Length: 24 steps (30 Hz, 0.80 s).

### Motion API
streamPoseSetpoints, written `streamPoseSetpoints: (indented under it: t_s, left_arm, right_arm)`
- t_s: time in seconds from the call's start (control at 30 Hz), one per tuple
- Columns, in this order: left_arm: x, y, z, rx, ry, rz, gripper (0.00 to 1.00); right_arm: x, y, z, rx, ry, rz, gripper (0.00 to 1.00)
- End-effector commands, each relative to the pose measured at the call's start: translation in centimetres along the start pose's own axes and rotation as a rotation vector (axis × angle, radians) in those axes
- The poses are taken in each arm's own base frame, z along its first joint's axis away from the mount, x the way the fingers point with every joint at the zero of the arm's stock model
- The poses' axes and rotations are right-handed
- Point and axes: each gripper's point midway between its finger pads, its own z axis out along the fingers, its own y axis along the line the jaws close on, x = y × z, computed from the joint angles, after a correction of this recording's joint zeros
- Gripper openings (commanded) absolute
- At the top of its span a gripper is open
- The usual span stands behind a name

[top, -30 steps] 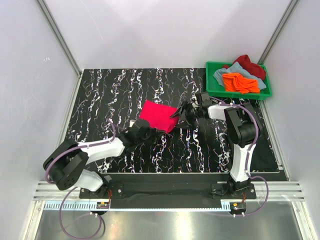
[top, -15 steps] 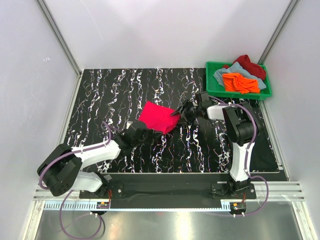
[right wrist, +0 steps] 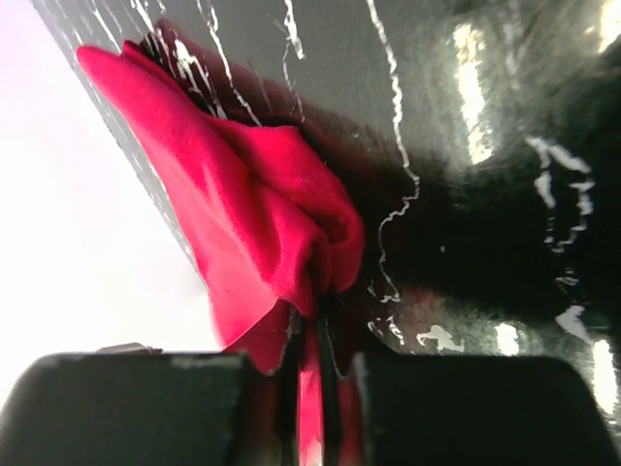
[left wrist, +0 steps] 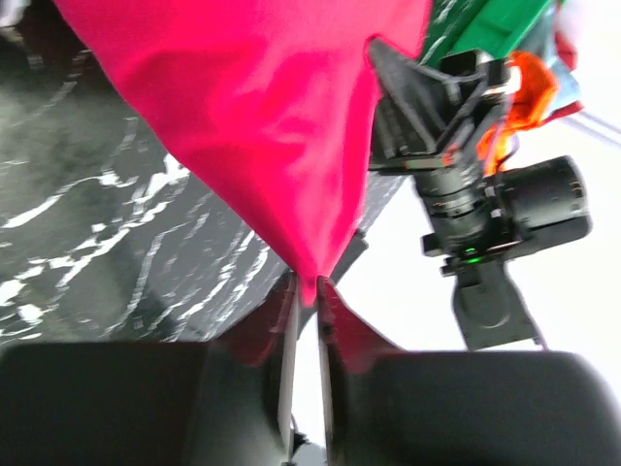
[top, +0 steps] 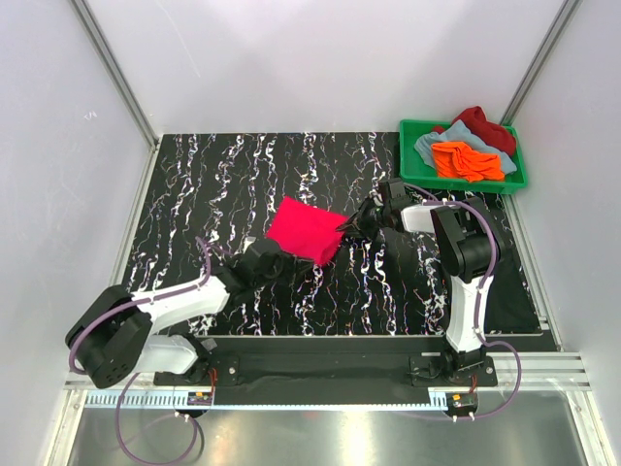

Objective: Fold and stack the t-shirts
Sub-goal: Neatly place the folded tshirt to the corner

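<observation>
The bright pinkish-red t-shirt (top: pixel 306 231) lies folded into a small square on the black marbled table (top: pixel 213 184). My left gripper (top: pixel 291 256) is at its near corner. In the left wrist view that corner of the shirt (left wrist: pixel 262 126) runs to a taut point between the narrow jaws of the left gripper (left wrist: pixel 309 291). My right gripper (top: pixel 353 225) is at the shirt's right edge. In the right wrist view the right gripper (right wrist: pixel 315 316) is shut on a bunched fold of the shirt (right wrist: pixel 252 214).
A green crate (top: pixel 466 184) stands at the table's back right corner. It holds an orange t-shirt (top: pixel 464 160), a grey-blue one (top: pixel 432 146) and a dark red one (top: pixel 482 124). White walls enclose the table.
The right gripper, open a second ago, has closed on the shirt's right edge. The left arm has drawn back a little and the shirt has shifted slightly left.
</observation>
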Motion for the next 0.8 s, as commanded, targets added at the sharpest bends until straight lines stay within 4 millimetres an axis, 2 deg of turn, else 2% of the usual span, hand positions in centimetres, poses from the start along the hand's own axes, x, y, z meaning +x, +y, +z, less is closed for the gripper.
streamPoseSetpoints:
  t_s: [0.0,0.03,0.07,0.1,0.13,0.17,0.23,0.27,0.33,0.37,0.43,0.47,0.53,0.57,0.63,0.77]
  left_arm:
    - [1.3,1.3,-0.8,-0.022,0.082,0.084,0.23]
    - [1.7,1.3,-0.9,-0.012,0.105,0.113,0.26]
    - [2.1,1.4,-1.0,0.002,0.129,0.182,0.29]
    - [3.1,1.2,-1.3,0.023,0.183,0.216,0.38]
    - [3.5,1.7,-1.1,0.015,0.214,0.244,0.4]
    - [3.8,2.1,-1.2,0.02,0.244,0.296,0.41]
    - [4.7,2.3,-1.7,0.045,0.319,0.348,0.43]
    - [4.8,2.6,-1.9,0.057,0.339,0.419,0.43]
    - [5.5,2.7,-2.8,0.059,0.414,0.499,0.43]
    - [5.8,3.0,-3.1,0.072,0.442,0.604,0.44]
    - [7.0,3.0,-4.4,0.052,0.536,0.716,0.45]
    - [7.2,3.3,-5.0,0.065,0.561,0.818,0.46]
    - [8.0,3.6,-6.4,0.091,0.624,0.907,0.45]
    - [8.4,3.6,-7.2,0.119,0.651,0.924,0.45]
    - [8.7,3.7,-7.9,0.158,0.675,0.955,0.45]
    - [9.3,3.7,-9.3,0.226,0.732,0.981,0.45]
  right_arm:
    - [-0.9,0.5,0.1,0.009,-0.051,-0.06,0.05]
    - [-0.7,0.1,-0.2,0.035,-0.057,-0.042,0.04]
    - [-1.1,0.6,-1.0,0.044,-0.096,-0.044,0.02]
    - [-0.7,-0.3,-1.5,0.069,-0.105,-0.02,0.0]
    - [-0.4,-0.7,-1.9,0.095,-0.113,-0.009,0.0]
    - [-0.8,-0.3,-2.9,0.11,-0.163,-0.014,0.0]
    - [-0.1,-2.1,-4.3,0.191,-0.192,0.01,0.0]
    - [-0.9,-1.6,-5.9,0.209,-0.268,-0.019,0.0]
    - [-0.4,-3.2,-7.9,0.293,-0.314,-0.011,0.0]
    - [-1.4,-2.5,-10.1,0.311,-0.405,-0.03,0.0]
    - [-1.0,-3.9,-12.7,0.402,-0.45,-0.031,0.0]
    - [-1.9,-3.4,-15.3,0.421,-0.538,-0.048,0.0]
    - [-1.6,-4.5,-18.0,0.489,-0.579,-0.042,0.0]
    - [-2.2,-4.6,-20.2,0.51,-0.646,-0.043,0.0]
    - [-2.2,-5.7,-23.1,0.572,-0.703,-0.016,0.0]
    - [-2.8,-7.9,-27.8,0.69,-0.763,0.042,0.0]
